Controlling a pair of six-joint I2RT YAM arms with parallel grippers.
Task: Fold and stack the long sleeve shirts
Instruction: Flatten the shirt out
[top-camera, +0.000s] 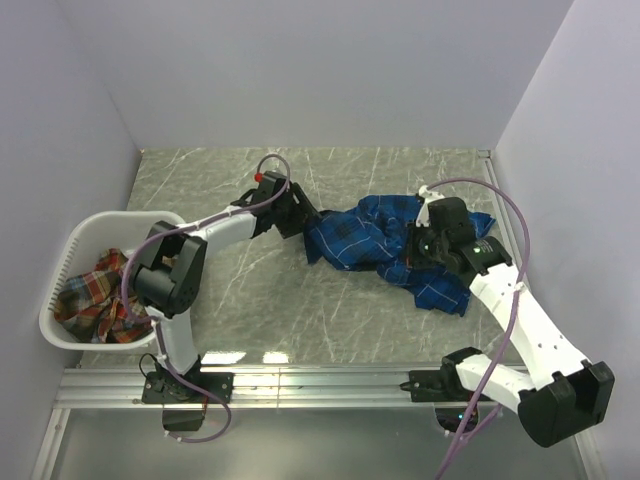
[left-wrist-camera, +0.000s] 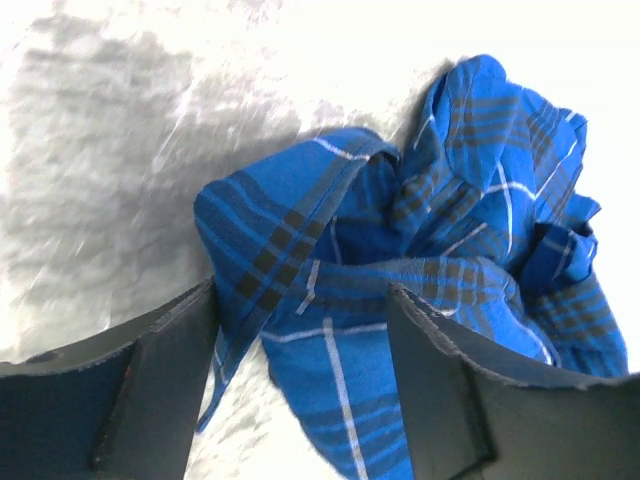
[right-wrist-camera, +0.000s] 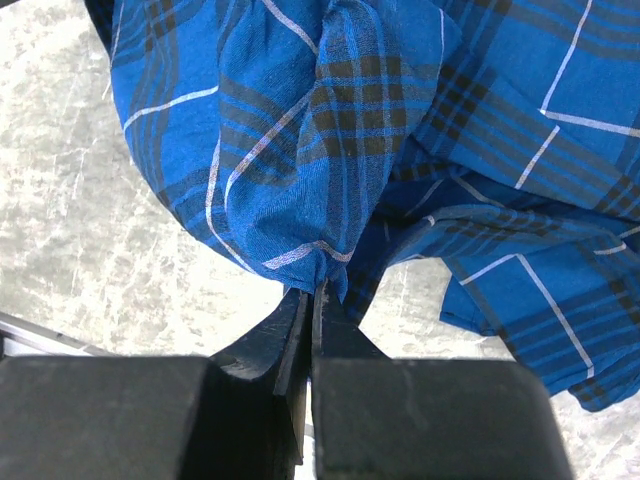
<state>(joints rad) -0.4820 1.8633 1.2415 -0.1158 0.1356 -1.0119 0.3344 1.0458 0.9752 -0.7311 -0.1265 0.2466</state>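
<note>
The royal blue plaid shirt (top-camera: 385, 245) lies crumpled on the grey marbled table right of centre. My left gripper (top-camera: 305, 222) is open at the shirt's left edge; in the left wrist view its fingers (left-wrist-camera: 160, 380) straddle a fold of the blue shirt (left-wrist-camera: 400, 250) and are closing on it. My right gripper (top-camera: 422, 243) is shut on a pinched fold of the blue shirt (right-wrist-camera: 300, 150), the jaws pressed together on the cloth well above the table. The red-orange plaid shirt (top-camera: 100, 290) lies bunched in the laundry basket at the left.
The white plastic laundry basket (top-camera: 70, 250) stands at the table's left edge by the wall. Grey walls close in the left, back and right sides. A metal rail (top-camera: 320, 385) runs along the near edge with the arm bases on it.
</note>
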